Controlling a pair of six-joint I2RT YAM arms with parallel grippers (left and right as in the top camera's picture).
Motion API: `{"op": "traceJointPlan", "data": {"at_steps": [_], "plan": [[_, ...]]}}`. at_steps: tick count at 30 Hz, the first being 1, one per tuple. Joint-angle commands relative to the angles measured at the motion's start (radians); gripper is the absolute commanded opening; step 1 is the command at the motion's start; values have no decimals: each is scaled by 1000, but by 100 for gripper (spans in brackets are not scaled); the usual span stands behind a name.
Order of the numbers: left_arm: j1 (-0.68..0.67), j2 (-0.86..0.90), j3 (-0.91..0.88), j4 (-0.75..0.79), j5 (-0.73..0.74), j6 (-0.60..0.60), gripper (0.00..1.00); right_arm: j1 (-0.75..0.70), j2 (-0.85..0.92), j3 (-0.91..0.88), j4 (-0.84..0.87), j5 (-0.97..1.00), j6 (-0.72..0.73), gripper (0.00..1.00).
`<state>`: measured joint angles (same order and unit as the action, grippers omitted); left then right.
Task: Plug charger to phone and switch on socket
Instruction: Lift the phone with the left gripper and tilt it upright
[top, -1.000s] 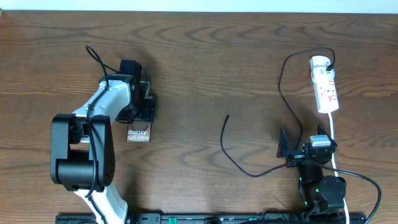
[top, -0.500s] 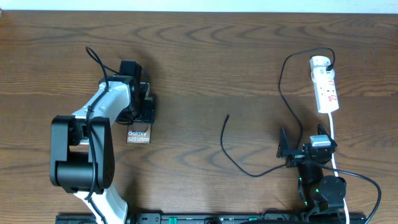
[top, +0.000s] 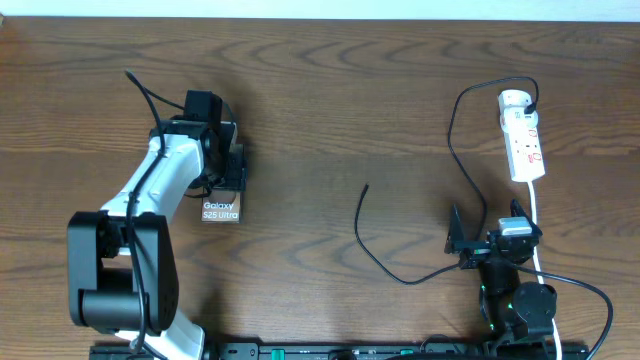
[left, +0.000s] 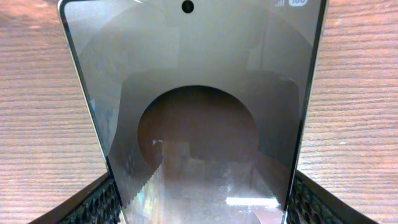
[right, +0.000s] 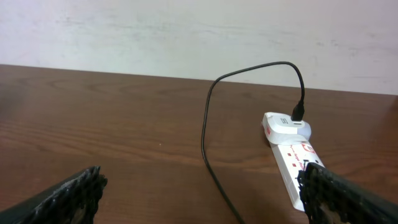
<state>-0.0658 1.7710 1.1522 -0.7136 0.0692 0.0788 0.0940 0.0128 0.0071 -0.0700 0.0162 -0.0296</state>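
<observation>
Left gripper (top: 226, 183) clamped on the phone (top: 221, 210), left side of worktop. Right gripper (top: 487, 235) wide open, empty. Charger (top: 372, 250) free tip lies to its left and farther out (right arm nearer), end section running near–far. Socket (top: 522, 135) far right.

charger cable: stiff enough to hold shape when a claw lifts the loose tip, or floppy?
Likely floppy: the charger lies in loose curves on the table, so a lifted tip would probably droop and drag slack. Probably light, being so thin. Its plug sits in the socket, so a hard pull might shift the strip.
</observation>
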Motion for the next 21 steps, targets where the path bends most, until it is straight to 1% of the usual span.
{"op": "traceJointPlan", "data": {"at_steps": [1, 10, 17, 21], "plan": [[1, -58, 8, -3, 2, -13, 8, 5, -4, -2, -3, 8, 14, 99], [1, -150, 10, -3, 6, -37, 8, 5, -4, -2, -3, 8, 14, 99], [1, -221, 11, -3, 78, -39, 7, 5, -4, -2, -3, 8, 14, 99], [1, -253, 11, -3, 81, -58, 7, 5, -4, -2, -3, 8, 14, 99]]}}
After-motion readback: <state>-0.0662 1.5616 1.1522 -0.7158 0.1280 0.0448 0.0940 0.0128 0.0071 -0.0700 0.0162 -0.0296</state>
